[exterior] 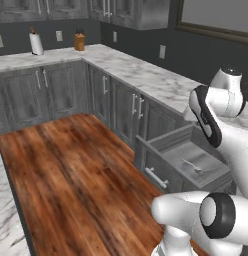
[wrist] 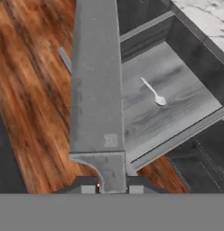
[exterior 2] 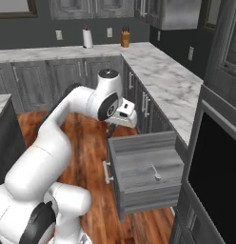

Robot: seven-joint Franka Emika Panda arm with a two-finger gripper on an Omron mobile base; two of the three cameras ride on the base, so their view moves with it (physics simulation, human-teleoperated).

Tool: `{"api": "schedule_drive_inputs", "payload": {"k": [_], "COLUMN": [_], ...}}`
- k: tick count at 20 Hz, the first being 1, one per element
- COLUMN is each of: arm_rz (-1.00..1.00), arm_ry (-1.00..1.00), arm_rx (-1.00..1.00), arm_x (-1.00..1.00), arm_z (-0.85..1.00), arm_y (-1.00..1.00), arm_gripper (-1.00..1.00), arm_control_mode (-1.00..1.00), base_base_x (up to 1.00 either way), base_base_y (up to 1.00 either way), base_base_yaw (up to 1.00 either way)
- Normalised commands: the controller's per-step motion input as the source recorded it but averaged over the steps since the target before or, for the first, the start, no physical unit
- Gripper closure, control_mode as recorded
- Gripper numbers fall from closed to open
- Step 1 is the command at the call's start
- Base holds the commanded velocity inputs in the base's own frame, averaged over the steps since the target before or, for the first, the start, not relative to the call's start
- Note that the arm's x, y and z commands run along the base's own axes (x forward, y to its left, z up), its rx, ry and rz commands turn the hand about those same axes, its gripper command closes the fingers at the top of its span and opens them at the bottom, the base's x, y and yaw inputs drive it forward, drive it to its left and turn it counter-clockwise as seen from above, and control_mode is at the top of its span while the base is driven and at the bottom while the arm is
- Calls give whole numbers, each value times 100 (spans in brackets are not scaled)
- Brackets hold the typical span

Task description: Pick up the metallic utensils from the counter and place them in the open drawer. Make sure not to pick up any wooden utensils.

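Grey-cabinet kitchen: the gripper (wrist: 112, 188), nearly closed, clamped a steel knife (wrist: 96, 85) above the open drawer (exterior 2: 147, 167), where a silvery spoon (wrist: 153, 92) lay. Step: delivery; next, lowering and release.

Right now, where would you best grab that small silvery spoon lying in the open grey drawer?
By its thin stem, straight down from above. The small silvery spoon lies flat on the open grey drawer's floor, clear of the walls, so there is room either side; the rounded bowl would likely slip. The hand now holds a grey-bladed knife.
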Motion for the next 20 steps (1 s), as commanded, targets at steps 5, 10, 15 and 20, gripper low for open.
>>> {"api": "schedule_drive_inputs", "payload": {"k": [5, 10, 15, 20], "arm_rz": [26, 20, 10, 7], "arm_ry": [-2, -6, 2, 10], "arm_rx": [-24, -29, -10, 0], "arm_x": [17, 0, -2, 2], "arm_z": [-55, -63, -28, -38], "arm_y": [-29, -29, -24, -11], "arm_gripper": [100, 100, 100, 100], "arm_control_mode": [-100, -100, -100, -100], "base_base_x": [0, 0, 0, 0], "base_base_y": [0, 0, 0, 0], "base_base_yaw": [0, 0, 0, 0]}}
